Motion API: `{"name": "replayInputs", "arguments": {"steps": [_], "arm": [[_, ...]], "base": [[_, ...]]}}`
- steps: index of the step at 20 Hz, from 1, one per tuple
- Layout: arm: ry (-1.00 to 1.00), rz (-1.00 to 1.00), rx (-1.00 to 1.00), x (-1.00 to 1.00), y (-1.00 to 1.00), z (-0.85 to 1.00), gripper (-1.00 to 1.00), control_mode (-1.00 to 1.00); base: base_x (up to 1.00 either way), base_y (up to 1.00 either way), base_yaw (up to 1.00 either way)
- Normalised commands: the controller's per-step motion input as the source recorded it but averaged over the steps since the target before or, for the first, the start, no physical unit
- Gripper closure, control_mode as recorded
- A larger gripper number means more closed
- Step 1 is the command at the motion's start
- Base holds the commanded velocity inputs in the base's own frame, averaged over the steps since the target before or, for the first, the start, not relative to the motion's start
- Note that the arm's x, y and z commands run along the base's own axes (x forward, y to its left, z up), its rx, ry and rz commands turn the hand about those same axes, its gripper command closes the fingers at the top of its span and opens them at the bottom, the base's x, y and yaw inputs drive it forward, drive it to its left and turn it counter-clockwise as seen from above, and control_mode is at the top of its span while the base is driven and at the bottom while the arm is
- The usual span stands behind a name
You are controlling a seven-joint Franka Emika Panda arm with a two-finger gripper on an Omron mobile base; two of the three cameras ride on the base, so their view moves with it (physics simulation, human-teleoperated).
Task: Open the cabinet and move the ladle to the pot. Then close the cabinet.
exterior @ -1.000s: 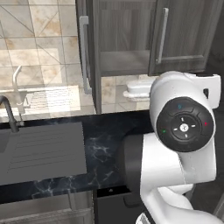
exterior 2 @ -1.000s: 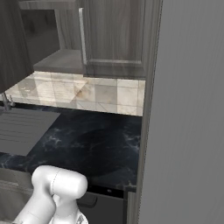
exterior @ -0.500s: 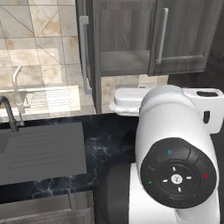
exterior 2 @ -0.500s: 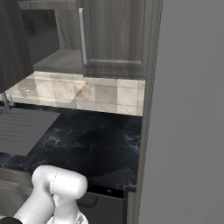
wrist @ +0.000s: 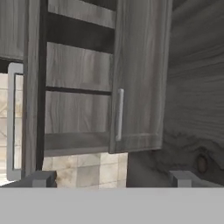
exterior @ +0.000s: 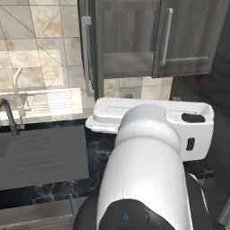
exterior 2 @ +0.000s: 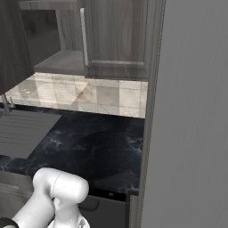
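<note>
1. Hanging above the backsplash in the left base view, the cabinet [exterior: 134, 40] has two doors: the left door [exterior: 92, 45] swung out edge-on, the right door [exterior: 191, 36] shut. Each carries one long silver handle running vertically. Its open bay looks bare; no ladle can be made out. A sink [exterior: 40, 155] with one faucet [exterior: 9, 117] sits at left in the dark marble counter [exterior: 101, 150].
2. From the right base view, the cabinet [exterior 2: 116, 38] shows one closed door above the counter [exterior 2: 89, 147], beside a tall grey panel [exterior 2: 191, 111].
3. Looking along the hand, the gripper [wrist: 111, 178] stands wide open, holding nothing, aimed at the cabinet [wrist: 140, 74]; one shelf [wrist: 76, 90] inside, both levels apparently empty.
</note>
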Motion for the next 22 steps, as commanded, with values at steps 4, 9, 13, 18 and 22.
{"name": "replayInputs", "arguments": {"steps": [4, 9, 13, 18, 22], "arm": [[-0.13, 0.0, 0.0, 0.0, 0.6, 0.02, -1.0, -1.0], [-0.11, 0.0, 0.0, 0.0, 0.53, 0.01, -1.0, -1.0], [-0.13, 0.0, 0.0, 0.01, 0.38, 0.05, -1.0, -1.0], [-0.14, 0.0, 0.0, 0.28, 0.34, 0.03, -1.0, -1.0], [-0.09, 0.0, 0.0, 0.35, 0.09, 0.18, -1.0, -1.0]], "base": [[0.0, 0.0, 0.0], [0.0, 0.0, 0.0], [0.0, 0.0, 0.0], [0.0, 0.0, 0.0], [0.0, 0.0, 0.0]]}}
